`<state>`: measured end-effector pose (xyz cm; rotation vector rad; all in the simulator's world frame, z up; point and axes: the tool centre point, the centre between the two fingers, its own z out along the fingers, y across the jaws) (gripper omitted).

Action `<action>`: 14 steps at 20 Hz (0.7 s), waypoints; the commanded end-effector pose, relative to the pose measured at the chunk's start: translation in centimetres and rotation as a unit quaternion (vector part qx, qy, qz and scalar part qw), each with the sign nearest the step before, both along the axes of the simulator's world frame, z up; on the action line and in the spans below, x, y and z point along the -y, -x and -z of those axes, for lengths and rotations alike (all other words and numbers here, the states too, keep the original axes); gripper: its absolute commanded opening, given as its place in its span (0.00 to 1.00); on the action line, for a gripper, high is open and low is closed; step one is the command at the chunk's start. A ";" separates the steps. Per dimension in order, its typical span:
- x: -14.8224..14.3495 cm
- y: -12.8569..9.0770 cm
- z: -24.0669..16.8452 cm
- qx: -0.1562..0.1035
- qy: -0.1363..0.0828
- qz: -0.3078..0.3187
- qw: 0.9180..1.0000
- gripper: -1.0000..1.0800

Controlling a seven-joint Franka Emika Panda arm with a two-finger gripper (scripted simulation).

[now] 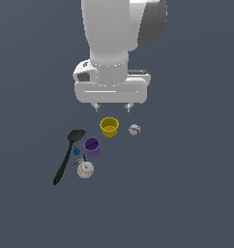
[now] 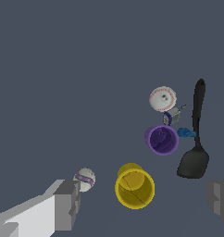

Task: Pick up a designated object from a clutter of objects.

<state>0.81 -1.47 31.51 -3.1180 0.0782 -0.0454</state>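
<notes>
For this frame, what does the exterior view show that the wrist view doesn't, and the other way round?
Only the exterior view shows the arm's white body and the whole gripper, open above the yellow cup. Only the wrist view looks straight into the yellow cup and the purple cup, and shows a small grey-and-blue piece clearly, with one finger at each side edge. Both show the two cups, the black spatula, the blue piece and two white balls, one near the yellow cup, one beyond the purple.
</notes>
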 end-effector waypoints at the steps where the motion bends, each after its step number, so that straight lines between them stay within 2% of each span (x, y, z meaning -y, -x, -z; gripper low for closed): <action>1: 0.0 0.0 0.0 0.000 0.000 0.000 1.000 0.62; 14: -1.2 0.1 0.2 -0.002 -0.002 -0.002 1.000 0.62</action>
